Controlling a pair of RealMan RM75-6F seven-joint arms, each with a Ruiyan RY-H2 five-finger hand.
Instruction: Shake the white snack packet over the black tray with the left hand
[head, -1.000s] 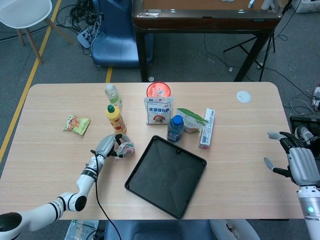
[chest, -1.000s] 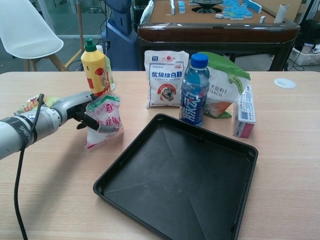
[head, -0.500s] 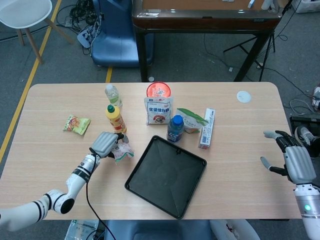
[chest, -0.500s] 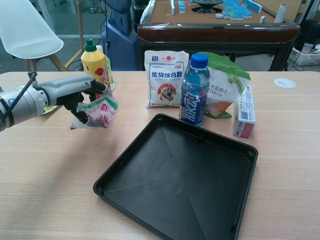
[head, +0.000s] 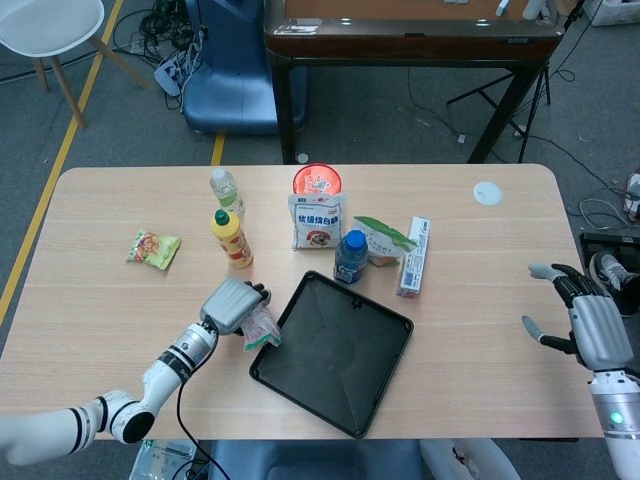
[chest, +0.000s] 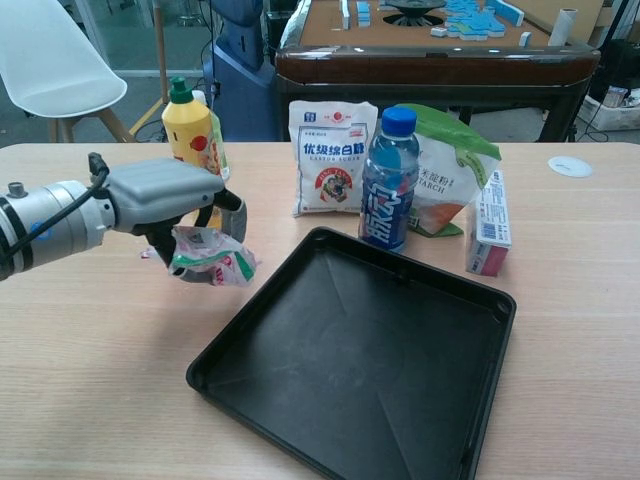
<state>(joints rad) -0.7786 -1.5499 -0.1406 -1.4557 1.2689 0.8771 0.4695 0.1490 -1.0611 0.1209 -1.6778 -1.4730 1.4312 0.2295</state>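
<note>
My left hand (head: 232, 303) (chest: 165, 198) grips the white snack packet (head: 260, 328) (chest: 211, 258), which has red and green print. The packet hangs crumpled under the hand, lifted off the table, just left of the black tray's left edge. The black tray (head: 380, 377) (chest: 420, 400) lies empty in the middle of the table. My right hand (head: 590, 322) hovers at the table's far right edge, fingers spread, holding nothing.
Behind the tray stand a yellow bottle (head: 231, 239) (chest: 190, 125), a clear bottle (head: 226, 191), a white sugar bag (head: 316, 220) (chest: 331, 155), a blue bottle (head: 350, 257) (chest: 388, 180), a green-white bag (head: 381, 240) and a slim box (head: 413, 257). A small snack packet (head: 153, 248) lies at the left.
My left hand has lifted the white snack packet off the table and carried it right and toward the tray's left edge. The right hand has barely moved.
</note>
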